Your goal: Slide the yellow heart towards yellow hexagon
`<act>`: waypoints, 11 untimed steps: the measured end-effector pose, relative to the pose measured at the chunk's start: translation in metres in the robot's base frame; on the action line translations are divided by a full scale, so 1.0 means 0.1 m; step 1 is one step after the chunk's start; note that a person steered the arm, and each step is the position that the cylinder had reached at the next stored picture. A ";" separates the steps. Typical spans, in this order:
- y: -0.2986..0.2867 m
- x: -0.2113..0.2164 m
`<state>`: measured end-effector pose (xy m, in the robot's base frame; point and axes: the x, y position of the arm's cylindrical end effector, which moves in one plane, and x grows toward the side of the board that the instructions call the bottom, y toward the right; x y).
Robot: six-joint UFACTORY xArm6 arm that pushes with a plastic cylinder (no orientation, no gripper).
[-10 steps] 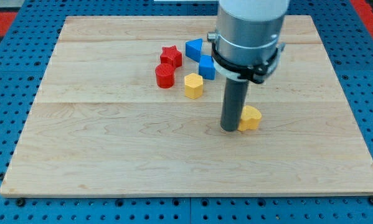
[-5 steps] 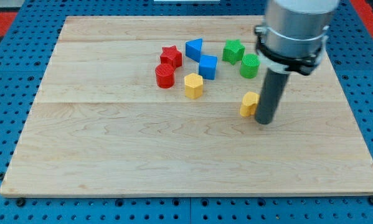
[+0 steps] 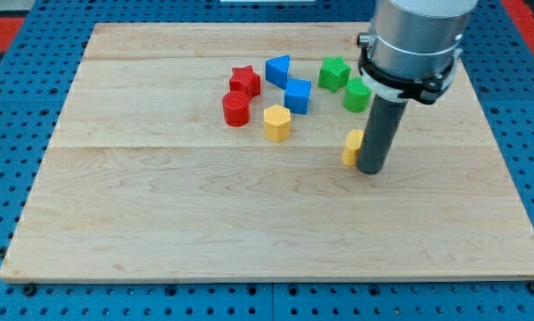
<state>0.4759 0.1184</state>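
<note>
my tip [image 3: 371,169] (a bare rod, no jaws to open or shut) presses against the view's right side of the yellow heart [image 3: 351,147], right of the board's [image 3: 160,223] centre. the yellow hexagon [image 3: 276,123] sits apart toward the view's left, beside the blue cube [image 3: 297,95] and red cylinder [image 3: 235,109].

No readable text, label, brand, number or sign anywhere (blocks, board and arm all plain); nothing to report.
</note>
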 end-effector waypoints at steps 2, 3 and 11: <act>-0.01 -0.27; 0.02 -0.34; 0.11 -0.48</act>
